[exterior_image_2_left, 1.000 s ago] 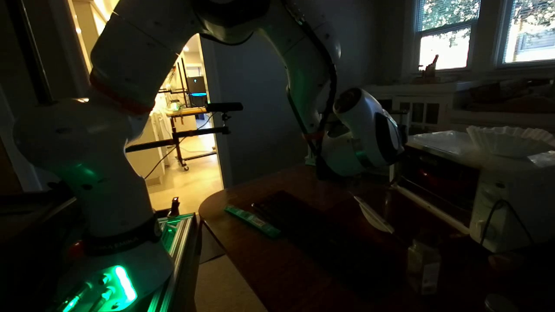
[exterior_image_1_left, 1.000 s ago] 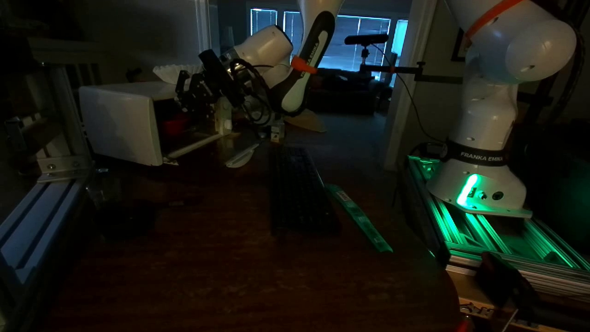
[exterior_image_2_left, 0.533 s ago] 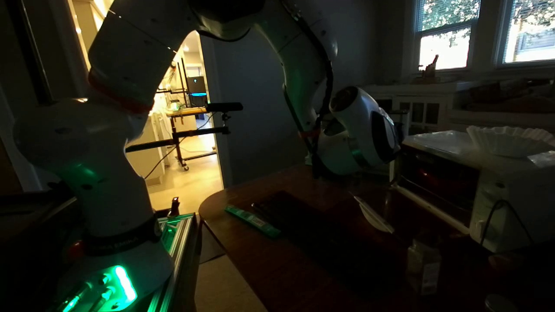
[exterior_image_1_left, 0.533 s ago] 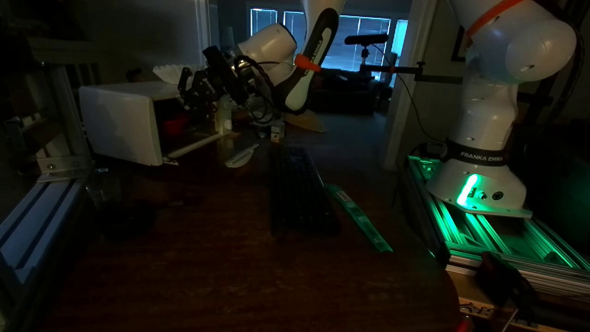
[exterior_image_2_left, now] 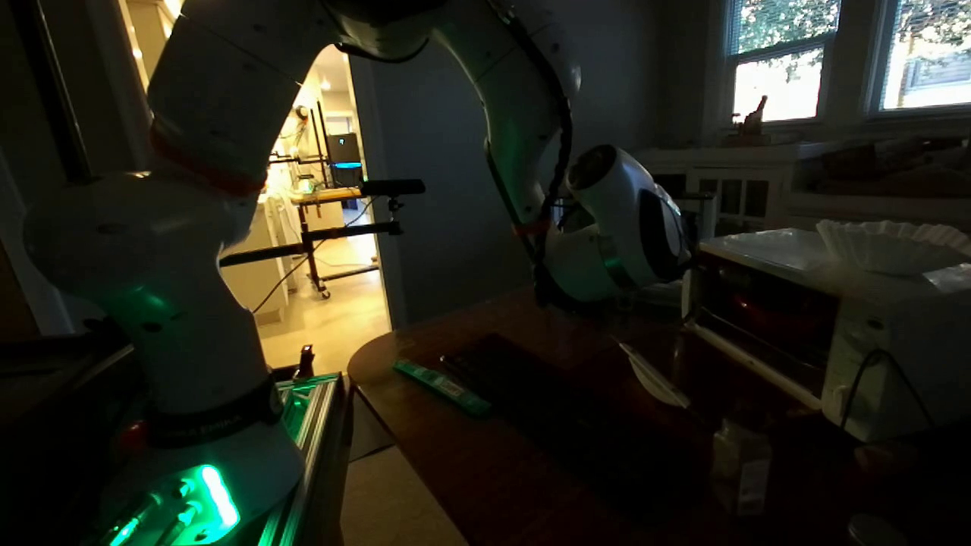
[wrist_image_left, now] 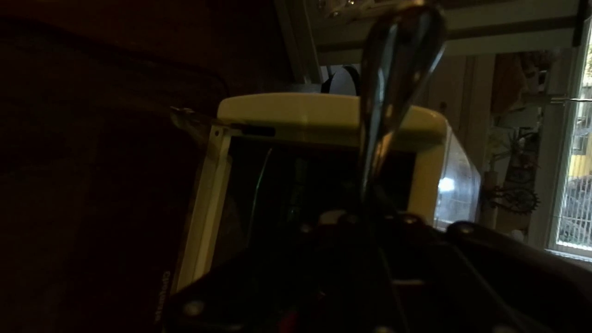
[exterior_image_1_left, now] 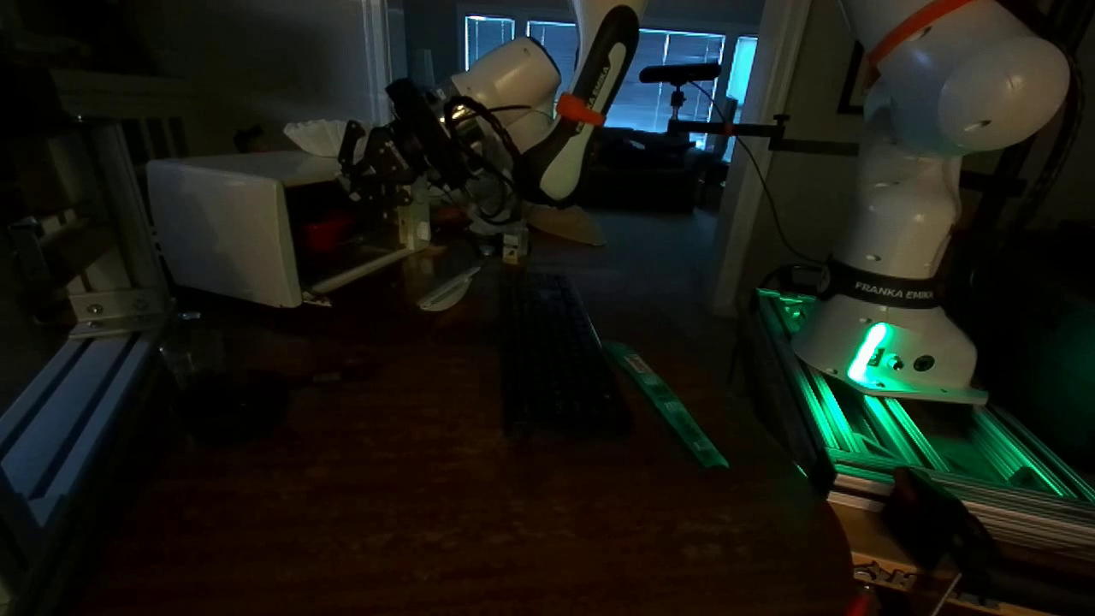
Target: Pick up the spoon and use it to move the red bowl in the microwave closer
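Note:
A shiny metal spoon (wrist_image_left: 400, 60) sticks out past the fingertips of my gripper (wrist_image_left: 363, 217), which is shut on it. The microwave (exterior_image_1_left: 222, 227) is a white box with its dark cavity uncovered, facing the wrist camera. Inside it the red bowl (exterior_image_1_left: 328, 231) shows dimly in an exterior view; a faint red gleam is all the cavity gives in the view where the microwave (exterior_image_2_left: 872, 364) faces the arm. My gripper (exterior_image_1_left: 351, 162) hovers by the upper part of the opening in an exterior view. The spoon cannot be made out in the exterior views.
A white fluted paper filter (exterior_image_2_left: 895, 246) rests on the microwave's top. On the dark table lie a white flat utensil (exterior_image_1_left: 449, 291), a black keyboard (exterior_image_1_left: 556, 359) and a green strip (exterior_image_1_left: 667, 402). A clear jar (exterior_image_2_left: 740, 462) stands near the microwave's front. The scene is very dark.
The arm and gripper have drawn back from the microwave, rightward and slightly up in one exterior view, leftward in the other. The red bowl and microwave look unmoved.

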Action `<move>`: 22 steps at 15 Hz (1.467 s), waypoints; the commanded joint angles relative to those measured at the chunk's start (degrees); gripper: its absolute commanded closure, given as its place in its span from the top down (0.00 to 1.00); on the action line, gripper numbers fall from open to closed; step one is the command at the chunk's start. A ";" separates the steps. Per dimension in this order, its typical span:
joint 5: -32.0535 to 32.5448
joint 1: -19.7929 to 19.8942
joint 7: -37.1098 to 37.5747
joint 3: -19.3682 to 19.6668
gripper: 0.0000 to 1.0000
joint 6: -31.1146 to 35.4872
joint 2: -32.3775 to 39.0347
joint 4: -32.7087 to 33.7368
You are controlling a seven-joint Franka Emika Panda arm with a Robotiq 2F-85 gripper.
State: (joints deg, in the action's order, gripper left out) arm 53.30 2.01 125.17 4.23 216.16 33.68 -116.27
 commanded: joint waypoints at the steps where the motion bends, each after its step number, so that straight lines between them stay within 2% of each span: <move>1: -1.18 -0.04 1.04 -0.12 0.02 0.98 -1.96 -3.38; 10: -6.79 -1.76 0.12 1.30 0.02 -1.67 -4.13 -5.88; 14: -10.81 -3.69 -1.43 2.88 0.02 -3.36 -5.13 -7.16; 15: -14.65 1.11 -6.82 -3.23 0.02 -5.61 -5.78 -8.39; 18: -22.75 2.13 -14.08 -6.23 0.02 -8.19 -6.29 -9.65; 19: -21.38 -1.75 -10.88 -1.81 0.02 -7.57 -6.29 -9.28; 22: -22.48 -2.43 -11.88 -1.63 0.02 -7.33 -6.46 -9.87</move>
State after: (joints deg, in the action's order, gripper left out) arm 32.77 1.26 114.34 1.32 209.85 29.13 -123.91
